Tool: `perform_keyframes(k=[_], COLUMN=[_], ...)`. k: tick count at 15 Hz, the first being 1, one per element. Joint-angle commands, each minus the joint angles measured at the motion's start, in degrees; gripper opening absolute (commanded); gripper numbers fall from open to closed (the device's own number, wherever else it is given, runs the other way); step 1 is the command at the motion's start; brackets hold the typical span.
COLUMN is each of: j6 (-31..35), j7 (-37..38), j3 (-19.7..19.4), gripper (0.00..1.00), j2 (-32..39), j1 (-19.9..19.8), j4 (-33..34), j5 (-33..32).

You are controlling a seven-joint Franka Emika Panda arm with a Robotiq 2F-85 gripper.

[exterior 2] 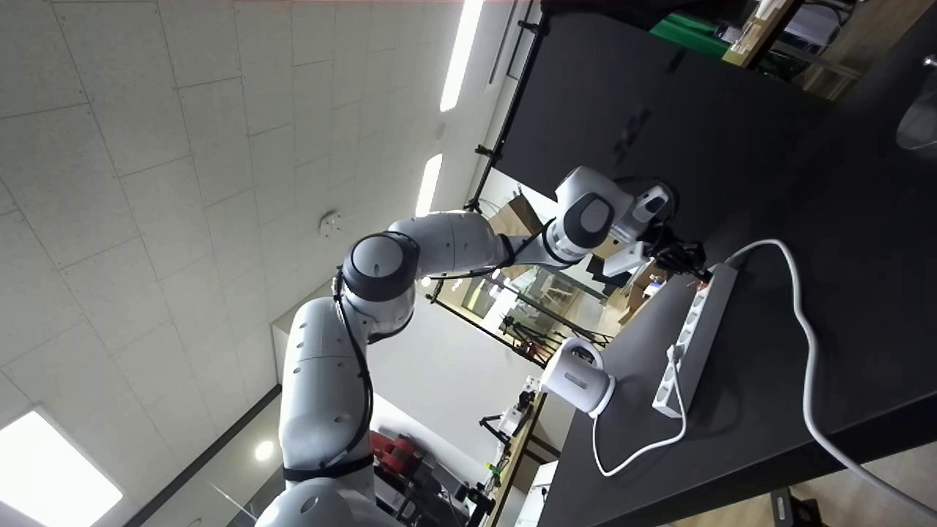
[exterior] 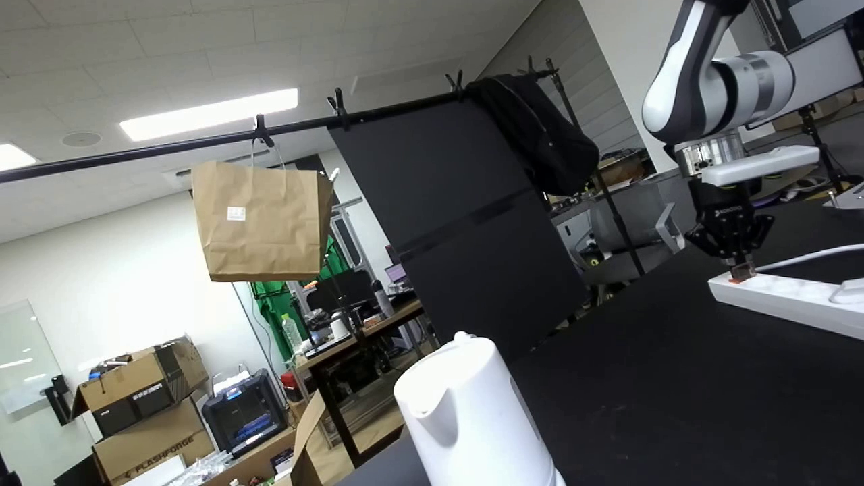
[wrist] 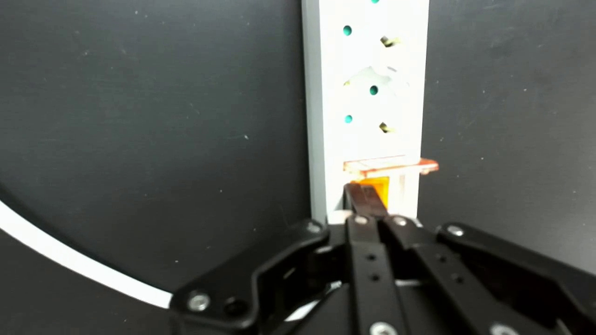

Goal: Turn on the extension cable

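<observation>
Smooth plastic extension cable [exterior 2: 700, 340]

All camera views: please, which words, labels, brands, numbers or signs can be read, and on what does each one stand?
"FLASHFORGE": lower cardboard box, in an exterior view.
Too small or blurred there:
white label on the brown paper bag;
white print on the upper cardboard box;
light mark above the jaws.
Power strip and white kettle: no readable text.

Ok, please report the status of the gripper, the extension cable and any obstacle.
Gripper shut, at the orange switch; contact unclear. Extension cable flat on table; on or off unclear. Reddish cover beside switch, seemingly not blocking.
</observation>
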Motion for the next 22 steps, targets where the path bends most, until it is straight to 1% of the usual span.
perform_keyframes(k=[1,6,7,8,13,16,19,22], j6=[0.05,3.72,3.65,3.58,4.13,3.88,3.11,2.6], j7=[0.31,2.54,3.82,4.52,9.2,11.76,13.64,14.8], j3=[-0.25,-2.65,-3.86,-4.91,-7.79,-8.79,-9.34,-9.5], gripper=[0.0,0.0,0.26,0.27,0.6,0.81,0.99,1.0], j2=[-2.19,-12.12,-14.09,-15.53,-21.61,-23.5,-24.42,-24.95], j1=[1.3,6.69,8.44,9.83,14.72,16.43,17.34,17.67], j4=[0.12,-4.39,-5.06,-5.51,-9.42,-11.33,-12.4,-13.09], j5=[-0.06,-4.23,-6.02,-8.07,-15.99,-19.77,-22.39,-23.91])
